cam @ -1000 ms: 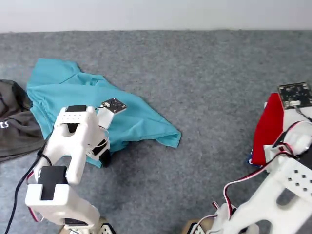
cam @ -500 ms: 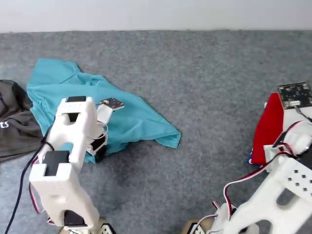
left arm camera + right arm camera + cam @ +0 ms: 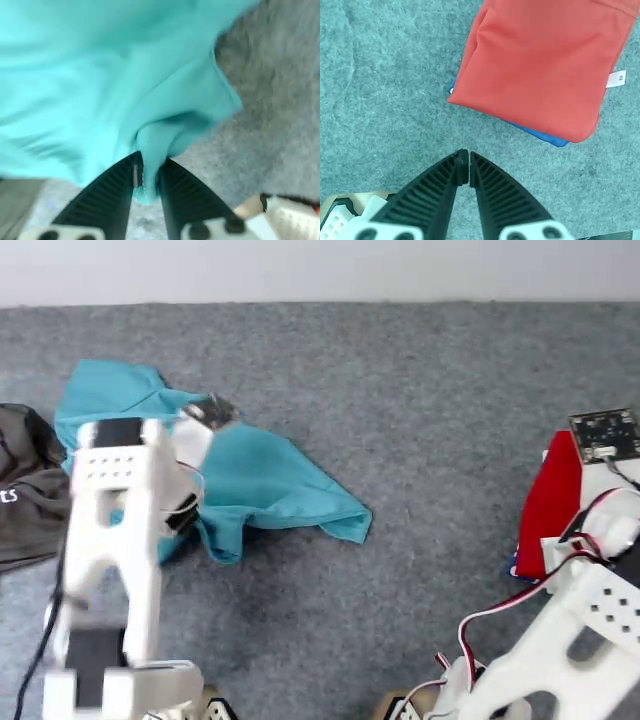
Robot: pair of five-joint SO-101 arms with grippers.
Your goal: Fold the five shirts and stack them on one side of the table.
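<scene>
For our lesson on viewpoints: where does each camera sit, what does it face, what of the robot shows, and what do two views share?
High view: fixed above, looking down on the table; shows left arm, right arm, teal shirt, red shirt.
Left wrist view: on the left arm, facing along the left gripper, shut on the teal shirt.
Right wrist view: on the right arm, facing down past the shut right gripper at the red shirt over a blue shirt.
Shared: the teal shirt, in high and left wrist views.

Four shirts: teal shirt (image 3: 270, 480), grey shirt (image 3: 30, 505), red shirt (image 3: 545, 65), blue shirt (image 3: 556, 141); two arms (image 3: 115, 540) (image 3: 575, 635).
</scene>
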